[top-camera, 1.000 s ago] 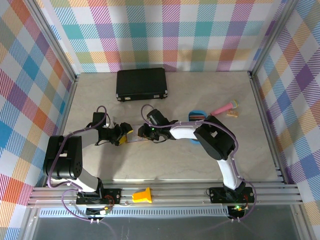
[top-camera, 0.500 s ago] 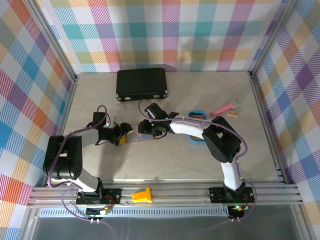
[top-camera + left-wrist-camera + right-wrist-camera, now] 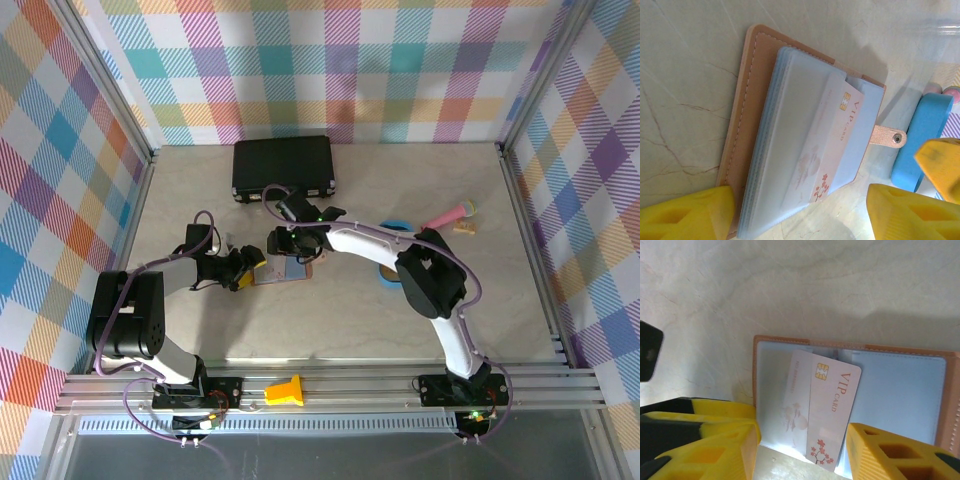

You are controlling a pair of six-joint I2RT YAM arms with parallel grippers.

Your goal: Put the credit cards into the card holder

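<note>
The left gripper (image 3: 800,195) is standing open, its fingers (image 3: 685,212) straddling the left end of the card holder (image 3: 747,115), which is lying unfolded on the table (image 3: 200,330). Beyond, the right gripper (image 3: 804,426) is hovering open over a pink credit card (image 3: 825,405) half-tucked into a clear pocket (image 3: 775,390). The wrist views are showing its VIP lettering (image 3: 837,390); the top view is showing the black case (image 3: 283,165) behind.

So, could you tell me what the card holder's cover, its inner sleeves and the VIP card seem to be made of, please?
The card holder cover looks like matte leather or an imitation: salmon-brown with a stitched edge. The sleeves look like soft, frosted plastic, since the card shows through them. The card itself is probably stiff, smooth plastic, printed and with a gold chip.
</note>
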